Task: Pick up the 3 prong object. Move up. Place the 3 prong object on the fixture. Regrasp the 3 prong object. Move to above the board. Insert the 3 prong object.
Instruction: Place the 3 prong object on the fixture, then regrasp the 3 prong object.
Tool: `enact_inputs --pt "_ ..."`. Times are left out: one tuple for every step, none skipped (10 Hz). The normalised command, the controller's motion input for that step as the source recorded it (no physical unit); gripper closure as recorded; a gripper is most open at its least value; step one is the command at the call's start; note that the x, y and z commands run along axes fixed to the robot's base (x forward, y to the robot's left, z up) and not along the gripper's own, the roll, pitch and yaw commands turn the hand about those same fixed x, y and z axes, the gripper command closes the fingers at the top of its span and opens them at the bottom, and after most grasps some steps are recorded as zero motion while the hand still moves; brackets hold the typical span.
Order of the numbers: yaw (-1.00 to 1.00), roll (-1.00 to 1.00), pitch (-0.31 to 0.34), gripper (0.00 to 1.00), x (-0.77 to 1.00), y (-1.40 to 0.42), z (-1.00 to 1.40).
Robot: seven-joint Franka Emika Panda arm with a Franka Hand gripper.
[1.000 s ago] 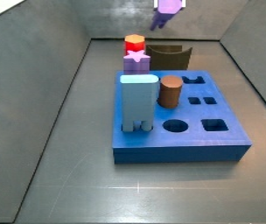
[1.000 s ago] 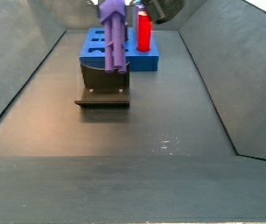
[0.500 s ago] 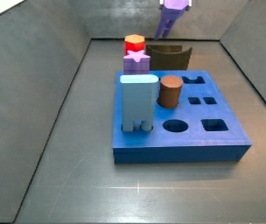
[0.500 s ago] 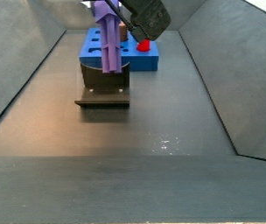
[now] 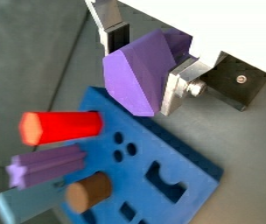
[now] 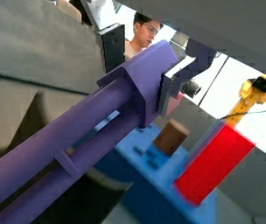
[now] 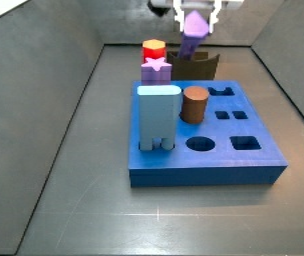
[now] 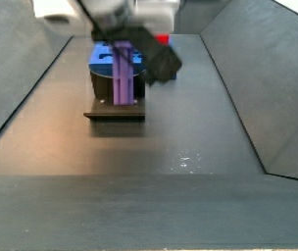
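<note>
My gripper is shut on the violet 3 prong object and holds it at a slant by its upper end. The object's lower end reaches the top of the dark fixture behind the blue board. In a side view the gripper holds the object down over the fixture; I cannot tell whether they touch. Both wrist views show the object clamped between the silver fingers.
A tall pale-blue block and a brown cylinder stand in the board. A red piece and a magenta star piece stand in the board too. Grey walls enclose the floor.
The gripper has come down with the 3 prong object, from high above the fixture to right over it. The object's lower end now meets the fixture's top.
</note>
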Motion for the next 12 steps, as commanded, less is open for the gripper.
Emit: enact_inputs --pt "-0.04 -0.04 -0.108 1.0 0.1 0.06 -0.8" --pt "-0.01 -0.05 -0.105 1.0 0.09 0.04 -0.61" --pt "0.01 -0.05 -0.106 1.0 0.06 0.04 -0.36" --pt "0.01 -0.04 -0.114 1.0 0.05 0.07 -0.32" --pt "0.02 -0.04 -0.114 1.0 0.05 0.08 -0.31" --pt "0.02 -0.04 -0.111 1.0 0.04 0.08 -0.31" --pt "0.02 -0.04 -0.109 1.0 0.04 0.07 -0.31" --pt "0.03 -0.04 -0.107 1.0 0.04 0.07 -0.31" --pt "0.03 -0.04 -0.105 1.0 0.04 0.07 -0.31" --pt "0.03 -0.04 -0.105 1.0 0.04 0.07 -0.31" --pt "0.0 0.0 0.0 0.0 0.0 0.0 0.0" --pt "0.05 -0.04 0.002 0.0 0.0 0.0 1.0"
